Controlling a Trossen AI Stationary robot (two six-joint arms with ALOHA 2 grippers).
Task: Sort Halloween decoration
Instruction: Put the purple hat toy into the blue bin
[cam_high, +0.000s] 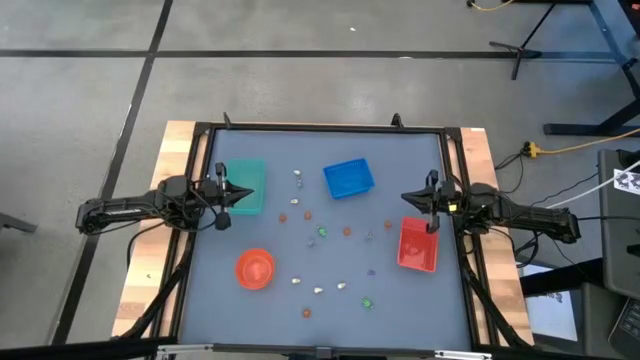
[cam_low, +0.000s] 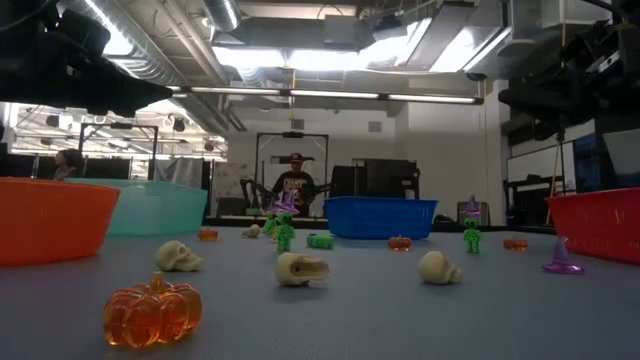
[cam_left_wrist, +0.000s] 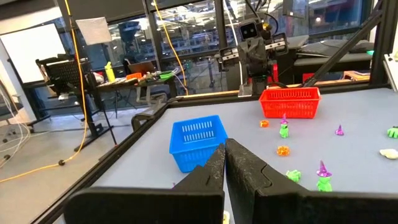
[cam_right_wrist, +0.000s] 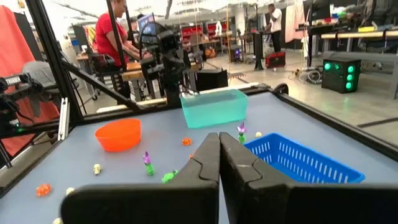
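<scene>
Across the grey table (cam_high: 330, 290), the left gripper (cam_high: 248, 195) is seen closed and empty above the teal tray (cam_high: 250, 180), the right gripper (cam_high: 406, 198) likewise closed beside the red tray (cam_high: 416, 246), while Halloween trinkets (cam_high: 322, 231) lie scattered between.

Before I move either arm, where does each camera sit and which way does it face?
High view: overhead, straight down on the table; shows the left gripper and right gripper.
Low view: table height, looking level across pumpkin and skull trinkets toward the room; both arms dark at the upper corners.
Left wrist view: past its own shut fingers toward the blue tray and red tray.
Right wrist view: past its shut fingers toward the teal tray and orange bowl.
Both wrist views share the blue tray.
</scene>
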